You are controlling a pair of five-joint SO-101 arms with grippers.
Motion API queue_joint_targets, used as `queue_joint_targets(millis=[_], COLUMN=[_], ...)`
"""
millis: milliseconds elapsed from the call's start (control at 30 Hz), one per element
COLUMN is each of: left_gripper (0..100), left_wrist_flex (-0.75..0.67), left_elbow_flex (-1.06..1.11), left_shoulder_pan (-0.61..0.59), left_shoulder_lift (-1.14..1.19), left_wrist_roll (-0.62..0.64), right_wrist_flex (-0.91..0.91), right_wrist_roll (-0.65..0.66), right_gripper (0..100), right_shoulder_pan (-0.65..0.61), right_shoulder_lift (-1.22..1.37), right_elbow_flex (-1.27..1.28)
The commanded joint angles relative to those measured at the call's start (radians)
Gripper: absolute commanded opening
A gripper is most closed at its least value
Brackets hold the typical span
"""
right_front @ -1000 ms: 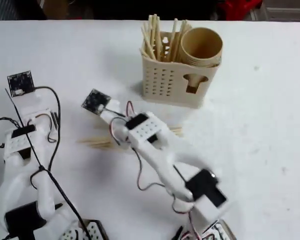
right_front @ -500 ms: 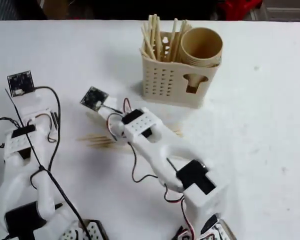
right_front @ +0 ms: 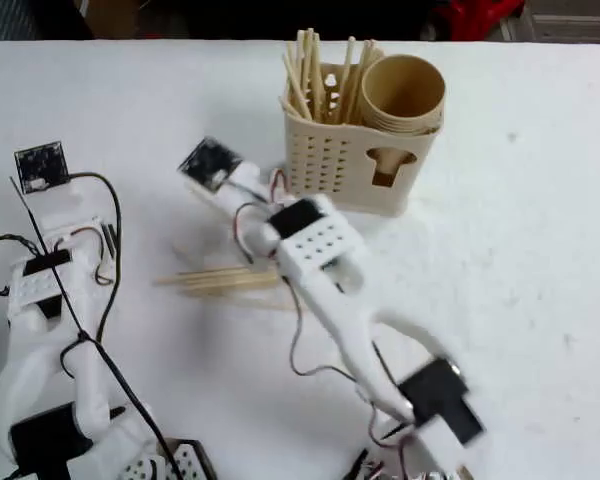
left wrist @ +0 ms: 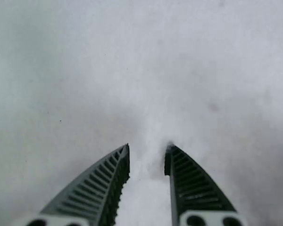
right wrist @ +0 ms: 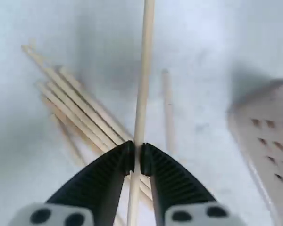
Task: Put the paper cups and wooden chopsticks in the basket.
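Change: the right arm [right_front: 320, 245] had swung from over the loose chopsticks [right_front: 225, 280] up toward the near left corner of the basket [right_front: 325, 170]; the left arm [right_front: 40, 290] had kept its place at the left edge.
Right claw [right wrist: 137, 157]: pressed onto a single chopstick [right wrist: 144, 70], pinching it between the two fingertips.
Held chopstick: ran straight out past the fingertips and, seen from the right wrist, crossed over the bundle on the table.
Left claw [left wrist: 147, 155]: fingers parted a little, tips apart, pointing at bare white table.
Loose chopsticks: lay flat in a rough bundle on the table [right_front: 540, 250], between the two arms, apart from the basket.
Stray stick [right wrist: 167, 108]: lay alone, just beside the bundle, on the basket's side of it.
Basket: stood upright at the far middle of the table, its perforated wall facing the arms.
Paper cups [right_front: 402, 95]: nested in one stack in the basket's right compartment, the top rim above the basket's edge.
Standing chopsticks [right_front: 320, 70]: stood in the basket's left compartment, leaning at different angles, ends poking well above the rim.
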Motion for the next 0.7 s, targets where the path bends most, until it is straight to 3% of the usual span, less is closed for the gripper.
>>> queue_joint_targets(millis=[0,300,533,667], left_gripper=[14,14,14,14], left_wrist_flex=[-0.021,-0.021,-0.021,-0.021], left_elbow_flex=[-0.006,-0.006,-0.003,-0.003], left_shoulder_pan=[0.012,0.012,0.012,0.012], left_shoulder_lift=[-0.045,-0.045,-0.05,-0.05], left_wrist_roll=[0.005,0.005,0.005,0.005], right_wrist_flex=[0.062,0.102,-0.32,-0.588], right_wrist_roll=[-0.012,-0.058,-0.074,-0.192], right_gripper=[1.6,1.6,1.6,1.7], right_shoulder_pan=[0.036,0.147,0.211,0.26], right_shoulder_lift=[-0.197,-0.742,-0.842,-0.728], right_elbow_flex=[-0.014,-0.017,-0.002,0.046])
